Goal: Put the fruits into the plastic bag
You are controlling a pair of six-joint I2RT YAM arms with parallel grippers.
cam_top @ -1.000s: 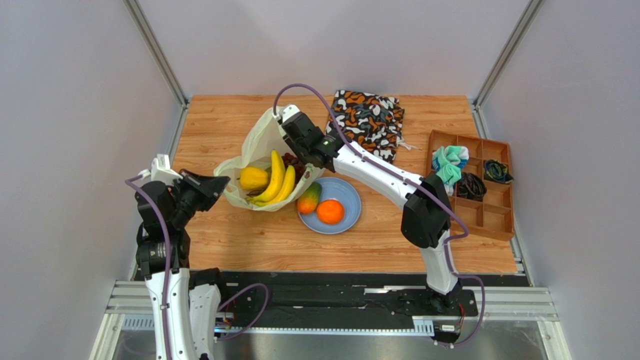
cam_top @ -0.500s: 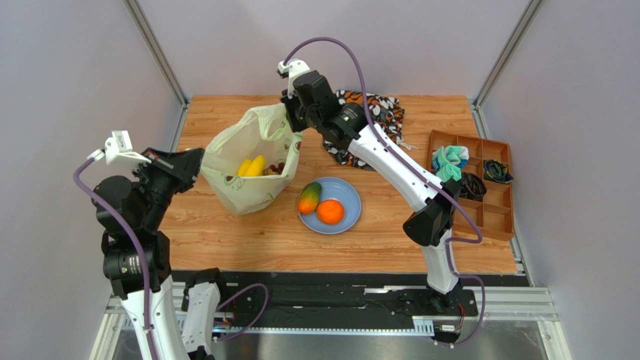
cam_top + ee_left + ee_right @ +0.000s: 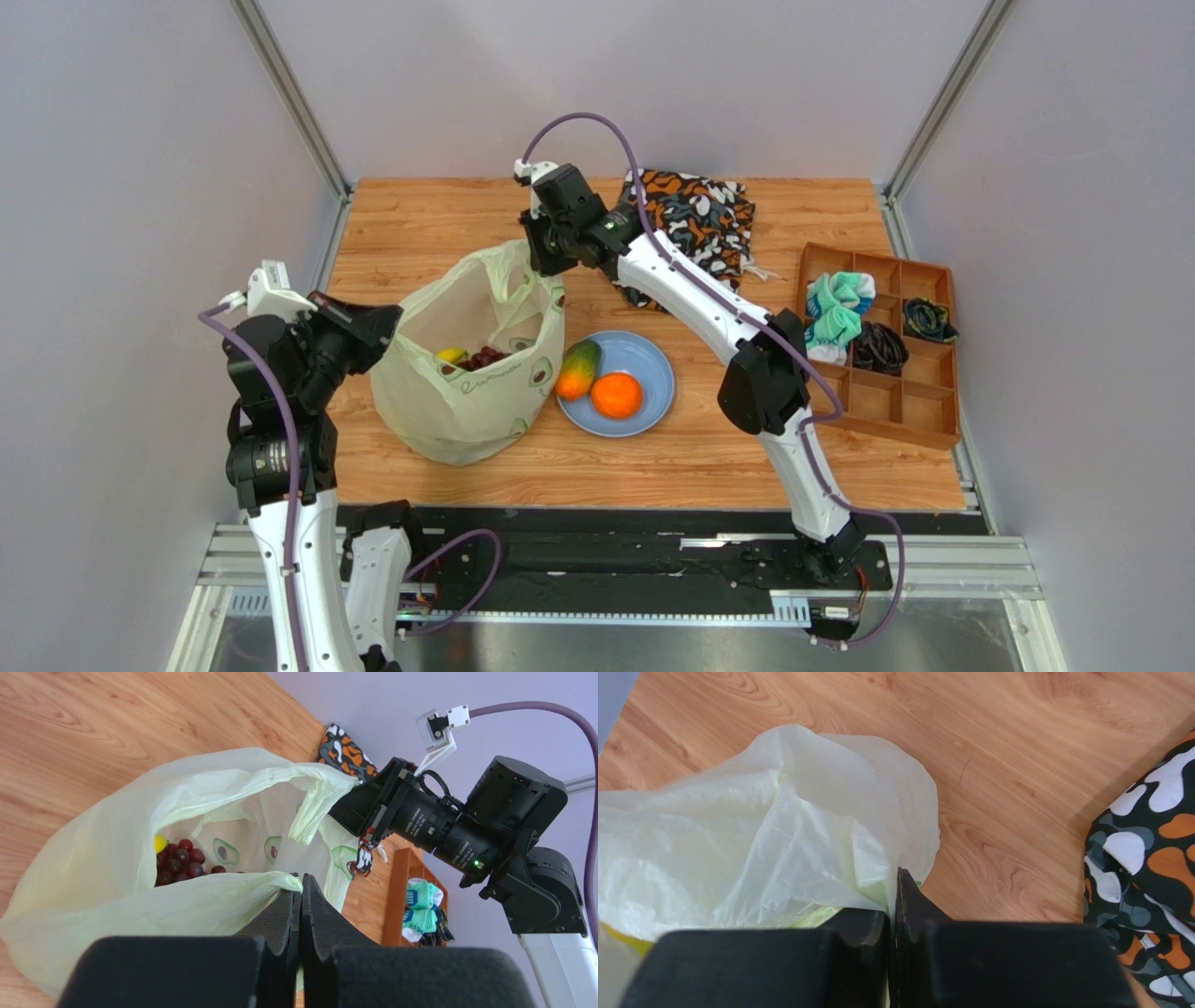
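The pale yellow-green plastic bag [image 3: 470,364] stands on the table, mouth up, held at both sides. My left gripper [image 3: 386,325] is shut on its left handle edge [image 3: 231,889]. My right gripper [image 3: 536,256] is shut on its far right handle [image 3: 878,882]. Inside the bag I see dark purple grapes [image 3: 175,864] and a bit of yellow fruit [image 3: 161,843]; the bananas are mostly hidden. A red-green mango [image 3: 577,370] and an orange [image 3: 616,396] lie on the round blue plate [image 3: 648,363] right of the bag.
An orange-black-white patterned cloth bag [image 3: 690,224] lies at the back, behind my right arm. A brown compartment tray [image 3: 887,343] with socks and small items stands at the right edge.
Both grippers lifted the bag's handles up and then came down somewhat. The bag stayed mouth up, and the bananas dropped down inside it.
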